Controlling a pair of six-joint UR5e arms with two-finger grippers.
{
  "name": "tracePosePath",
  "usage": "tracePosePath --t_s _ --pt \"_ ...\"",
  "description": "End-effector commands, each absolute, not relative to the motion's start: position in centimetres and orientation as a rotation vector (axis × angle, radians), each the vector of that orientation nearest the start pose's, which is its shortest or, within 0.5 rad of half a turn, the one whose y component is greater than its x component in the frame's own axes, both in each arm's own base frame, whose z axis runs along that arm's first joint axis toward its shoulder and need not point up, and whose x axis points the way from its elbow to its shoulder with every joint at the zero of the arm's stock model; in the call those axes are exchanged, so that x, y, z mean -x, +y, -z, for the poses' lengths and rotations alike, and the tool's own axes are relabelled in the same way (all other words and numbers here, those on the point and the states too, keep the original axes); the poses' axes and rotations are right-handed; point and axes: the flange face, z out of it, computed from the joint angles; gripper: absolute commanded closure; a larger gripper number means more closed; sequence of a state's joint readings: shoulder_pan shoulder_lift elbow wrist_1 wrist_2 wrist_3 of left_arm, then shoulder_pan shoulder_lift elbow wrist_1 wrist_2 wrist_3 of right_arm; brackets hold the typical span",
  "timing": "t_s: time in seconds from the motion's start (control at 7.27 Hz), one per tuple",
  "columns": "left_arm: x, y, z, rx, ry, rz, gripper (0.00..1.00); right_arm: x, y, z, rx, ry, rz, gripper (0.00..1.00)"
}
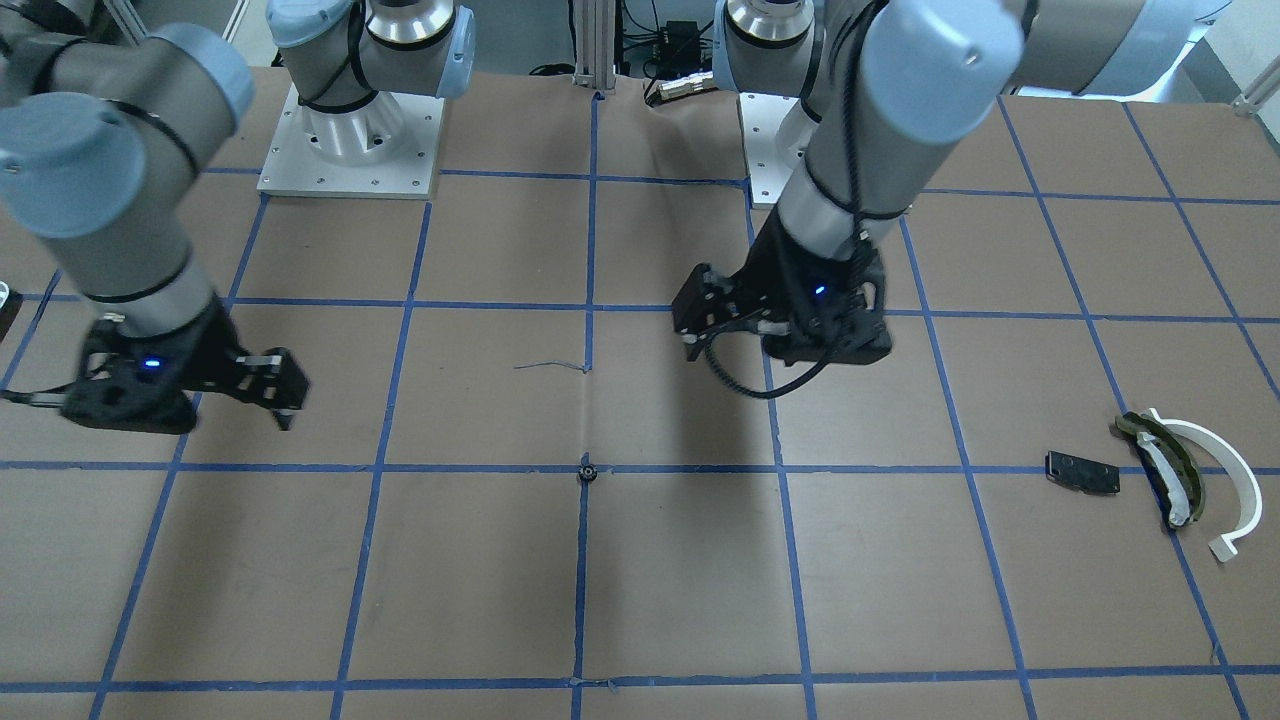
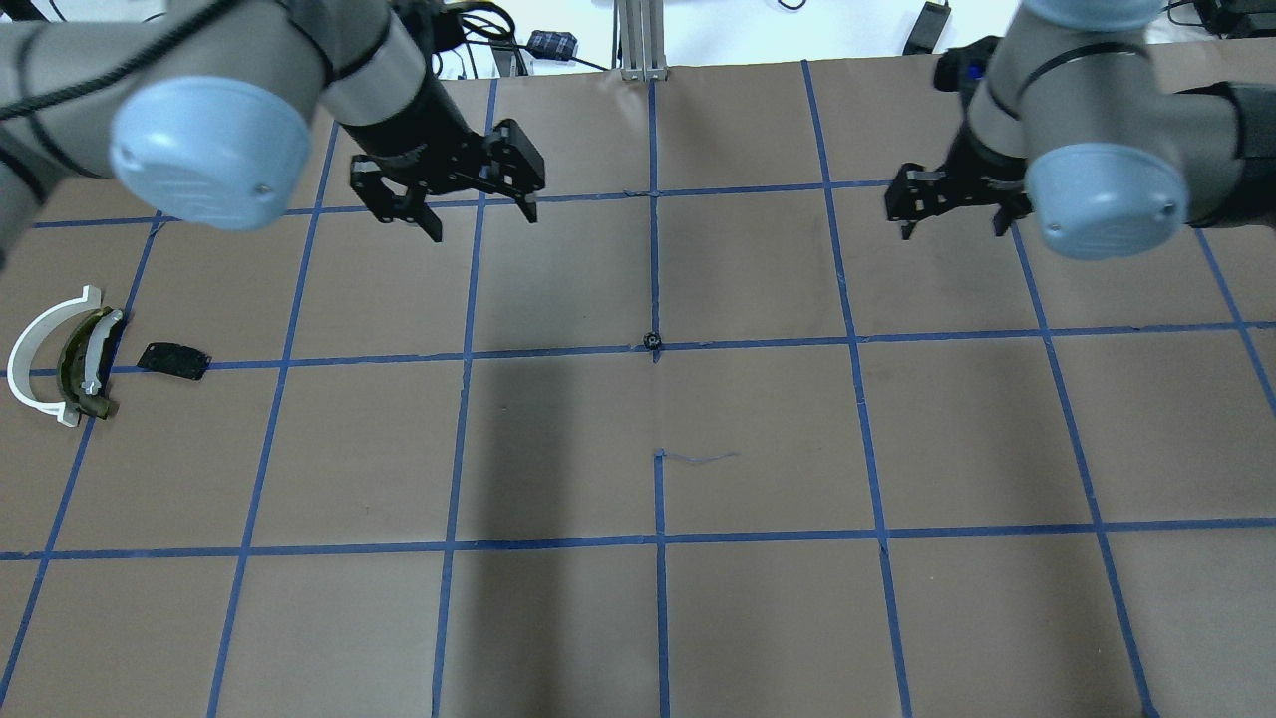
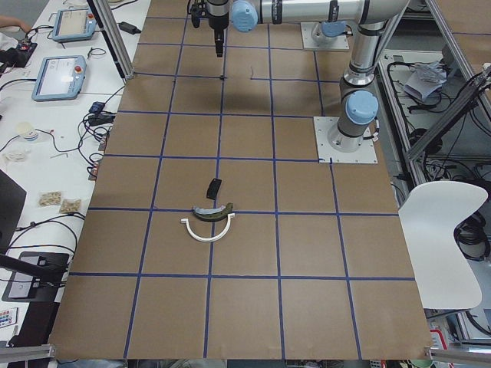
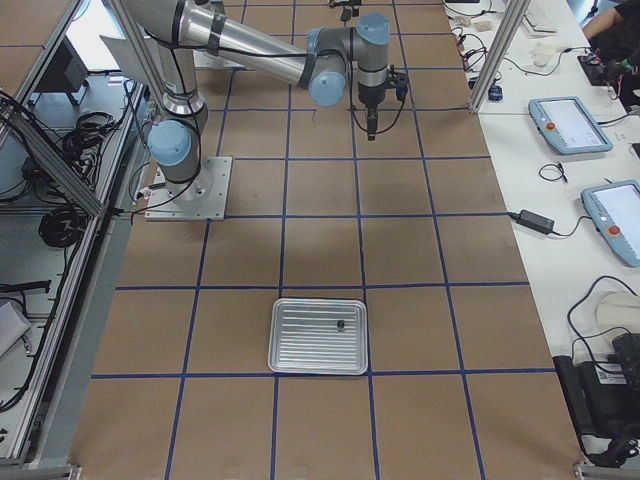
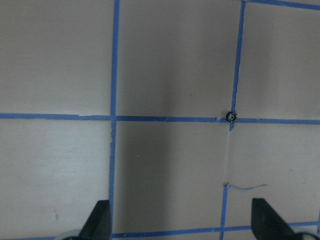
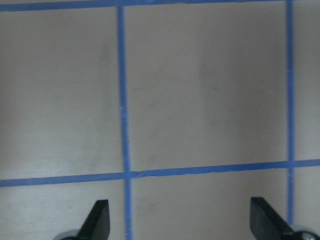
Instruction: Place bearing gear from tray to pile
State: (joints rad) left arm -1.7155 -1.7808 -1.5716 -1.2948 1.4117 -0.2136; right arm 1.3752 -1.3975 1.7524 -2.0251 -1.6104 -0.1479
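Over the middle squares of the table (image 2: 758,618), the left gripper (image 2: 483,224) hangs off a forearm slanting in from the left. It points down at the paper, fingers (image 5: 100,222) spread wide with nothing between them. Right gripper (image 2: 950,227) is pretty much the same deal on the other side: hovering, aimed down, jaws apart and empty in its wrist view. The gear (image 2: 653,341) is just sitting on the table, right on a blue tape (image 2: 558,350) crossing. It's between the two grippers side to side, no closer to the robot than either, and a bit nearer the left one. The left wrist view has it ahead of the fingers, off toward the right one. The pile is way out at the left end, well apart from the gear: olive piece (image 2: 85,369) tucked inside the white arc (image 2: 35,354), black plate (image 2: 173,359) just beside them. The tray (image 4: 300,345) only shows in the right side view, with a dark speck in it that I can't make out.
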Motion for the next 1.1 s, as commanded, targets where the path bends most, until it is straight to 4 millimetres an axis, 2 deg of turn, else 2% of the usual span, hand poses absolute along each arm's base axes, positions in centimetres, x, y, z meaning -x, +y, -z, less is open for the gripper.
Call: tracePosePath --t_s 0.0,0.14,0.28,0.41,0.55,0.69,0.83,0.96 --pt "29.8 -56.5 -30.8 0.123 3.220 0.070 0.00 14.5 -54.7 -34.8 -0.028 3.211 0.074 0.00" --pt "32.4 -56.8 -27.6 0.107 3.226 0.095 0.00 21.5 -53.3 -32.2 0.081 3.182 0.019 0.00" --pt "36.0 -55.9 -24.0 0.057 3.213 0.088 0.00 28.7 -51.5 -30.2 0.111 3.181 0.018 0.00" --pt "36.7 -55.8 -21.2 0.039 3.157 0.066 0.00 33.5 -51.2 -28.6 0.181 3.223 0.078 0.00" --pt "37.2 -55.3 -20.6 0.017 3.151 0.051 0.00 36.7 -50.9 -27.5 0.206 3.233 0.077 0.00" --pt "37.1 -55.2 -18.9 0.029 3.143 0.020 0.00 40.1 -50.3 -26.0 0.294 3.216 0.056 0.00" --pt "37.4 -55.9 -18.3 0.056 3.170 0.108 0.00 43.0 -49.1 -23.4 0.305 3.185 0.020 0.00" --pt "37.4 -56.1 -17.0 0.085 3.165 0.101 0.00 43.4 -49.0 -22.2 0.398 3.154 0.028 0.01"
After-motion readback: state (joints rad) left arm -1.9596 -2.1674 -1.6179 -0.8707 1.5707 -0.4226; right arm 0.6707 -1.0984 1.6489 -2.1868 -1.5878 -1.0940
